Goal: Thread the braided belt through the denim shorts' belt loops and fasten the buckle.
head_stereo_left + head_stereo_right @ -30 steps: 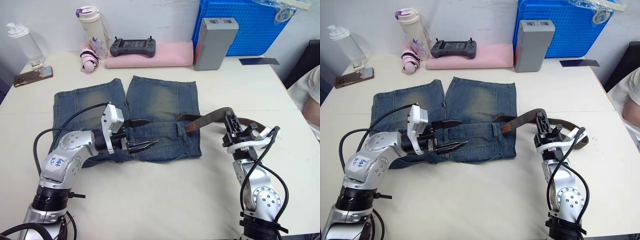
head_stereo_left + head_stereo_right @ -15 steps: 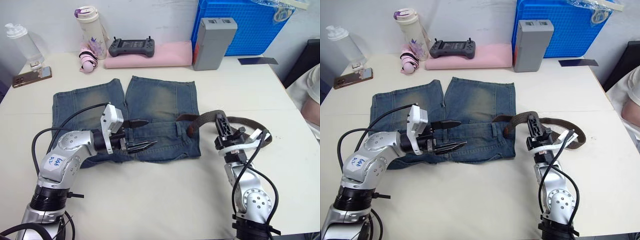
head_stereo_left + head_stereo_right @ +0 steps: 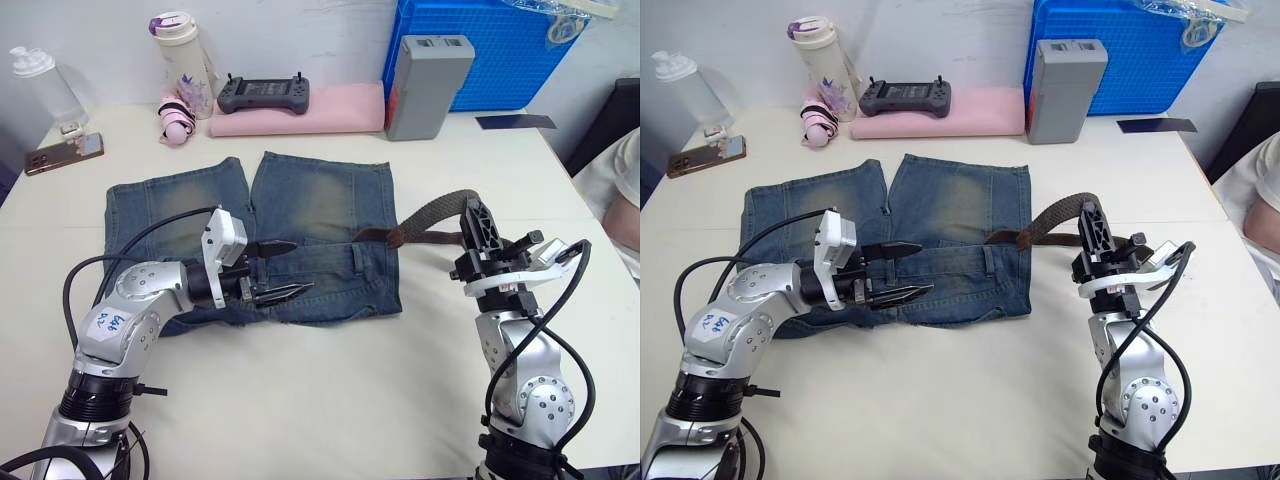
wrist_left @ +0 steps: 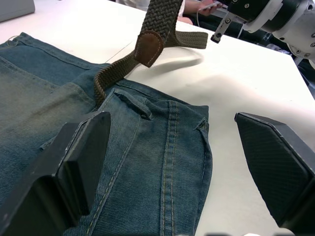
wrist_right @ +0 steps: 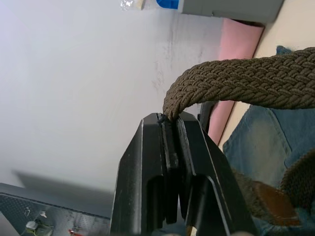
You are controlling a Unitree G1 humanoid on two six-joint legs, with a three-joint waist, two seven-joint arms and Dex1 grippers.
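denim shorts [image 3: 280,235]: faded blue, spread flat at the centre of the white worktop [image 3: 300,400], legs toward 12 o'clock, waistband toward 6 o'clock.

belt loops [image 4: 138,104]: narrow denim strips along the waistband; 1 shows just beside the spot where the strap meets the denim.

braided belt [image 3: 432,215]: dark-brown woven strap. it rises in an arch off the waistband's 3 o'clock end to the right hand; the tan leather tip [image 4: 149,46] hangs in the air above the shorts' corner. more strap lies on the worktop at 3 o'clock of the shorts. whether it passes through a loop cannot be told.

right hand [image 3: 478,216]: at 3 o'clock of the shorts, raised off the worktop, 2 black fingers [image 5: 162,162] clenched on the strap, which bends out of their tips.

left hand [image 3: 280,268]: low over the waistband at the shorts' 6 o'clock edge, pointing toward 3 o'clock, fingers [image 4: 74,162] spread wide, grasping nothing.

far edge, 12 o'clock: pink folded cloth [image 3: 300,110] with a grey controller [image 3: 264,95] on it, grey box [image 3: 428,85], blue crate [image 3: 490,45].
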